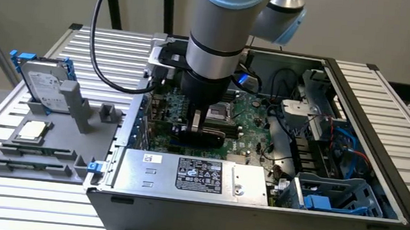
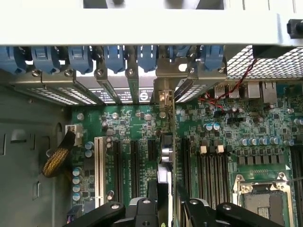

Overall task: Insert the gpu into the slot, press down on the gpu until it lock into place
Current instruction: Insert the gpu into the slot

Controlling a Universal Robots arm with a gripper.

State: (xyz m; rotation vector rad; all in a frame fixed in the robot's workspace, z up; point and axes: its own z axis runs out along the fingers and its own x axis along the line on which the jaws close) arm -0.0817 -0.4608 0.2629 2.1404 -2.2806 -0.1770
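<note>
The gpu (image 1: 205, 138) is a black card standing on edge on the green motherboard, inside the open computer case. In the wrist view I see the gpu (image 2: 165, 149) edge-on, running from its metal bracket at the case's rear wall to my fingers. My gripper (image 1: 202, 128) points straight down over the card. In the wrist view the gripper (image 2: 166, 191) straddles the card's top edge, jaws closed on it, one finger on each side. The slot is hidden under the card.
A silver labelled power-supply box (image 1: 193, 174) sits at the case's near edge. Black memory strips (image 2: 213, 165) and the CPU socket (image 2: 260, 198) lie beside the card, a white slot (image 2: 99, 163) on its other side. Blue latches (image 2: 113, 56) line the rear wall. A hard drive (image 1: 43, 83) stands on a grey fixture (image 1: 41, 146).
</note>
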